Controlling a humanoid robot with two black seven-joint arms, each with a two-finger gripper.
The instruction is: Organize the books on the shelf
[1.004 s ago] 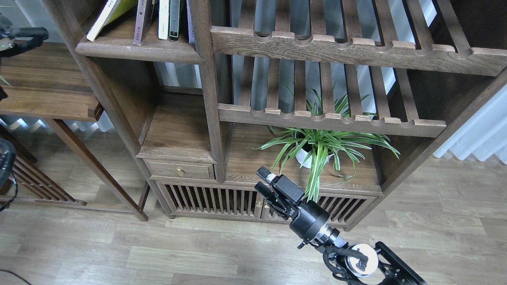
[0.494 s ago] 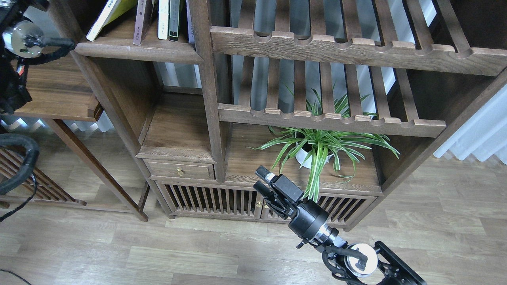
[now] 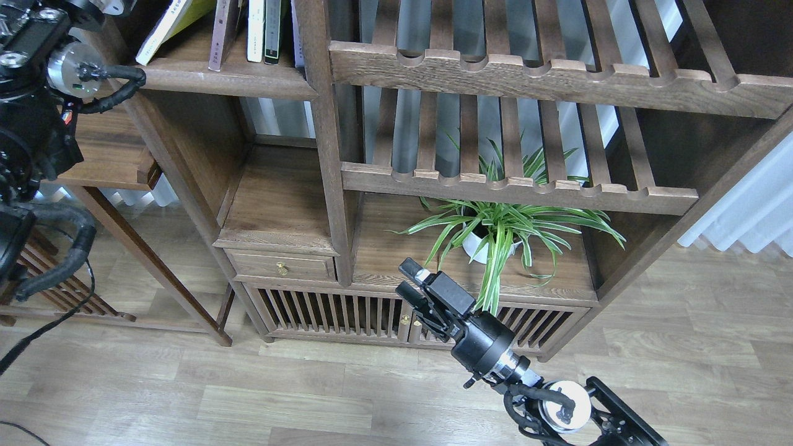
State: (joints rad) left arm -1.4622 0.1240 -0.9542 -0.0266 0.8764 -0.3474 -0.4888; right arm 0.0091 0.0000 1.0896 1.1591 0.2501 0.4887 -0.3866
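While holding nothing, right fingers (image 3: 406, 279) slightly apart.

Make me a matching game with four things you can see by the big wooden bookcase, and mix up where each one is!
Things:
1. books
2. potted plant
3. little drawer
4. right gripper

Places:
A. under the slatted racks, on the lower right board
B. out in front of the bottom cabinet doors
C. up on the top left shelf
D. just below the bare middle cubby

Pairs: 1-C, 2-A, 3-D, 4-B
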